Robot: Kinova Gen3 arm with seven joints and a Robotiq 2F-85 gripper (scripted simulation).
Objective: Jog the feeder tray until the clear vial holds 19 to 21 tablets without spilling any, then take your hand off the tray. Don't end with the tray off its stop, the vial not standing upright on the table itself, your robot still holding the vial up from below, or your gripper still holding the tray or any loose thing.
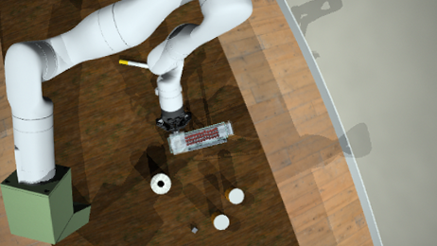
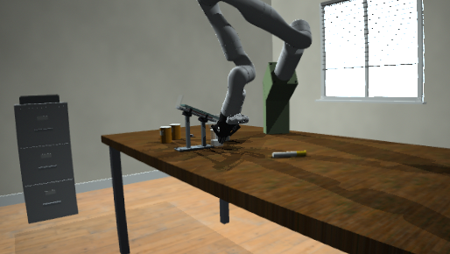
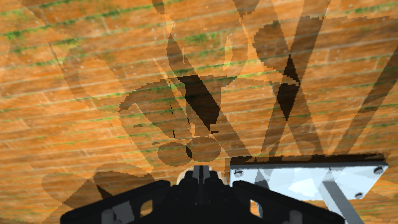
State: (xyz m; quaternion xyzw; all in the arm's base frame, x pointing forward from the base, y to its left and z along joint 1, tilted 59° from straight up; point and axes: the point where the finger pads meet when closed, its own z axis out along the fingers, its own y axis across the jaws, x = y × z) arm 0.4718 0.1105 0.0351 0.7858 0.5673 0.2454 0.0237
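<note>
The feeder tray (image 1: 202, 136) (image 2: 197, 111) is clear and slopes down toward the gripper side on its stand; rows of red tablets lie in it. The stand's pale base plate (image 2: 189, 149) (image 3: 305, 181) rests on the table. My gripper (image 1: 176, 131) (image 2: 221, 143) (image 3: 201, 175) is shut and empty, low beside the tray's lower end. A pale, partly hidden form (image 2: 214, 142) just behind the fingertips looks like the vial. It shows only as a light edge (image 3: 180, 176) in the wrist view. Its contents and whether it touches the fingers cannot be made out.
Two orange bottles with white lids (image 1: 236, 196) (image 1: 221, 222) (image 2: 165, 134) (image 2: 175, 131) stand beyond the tray. A white ring-shaped roll (image 1: 161, 183) and a small grey cube (image 1: 194, 230) are on the table. A white marker with a yellow end (image 1: 133, 64) (image 2: 289, 154) lies opposite.
</note>
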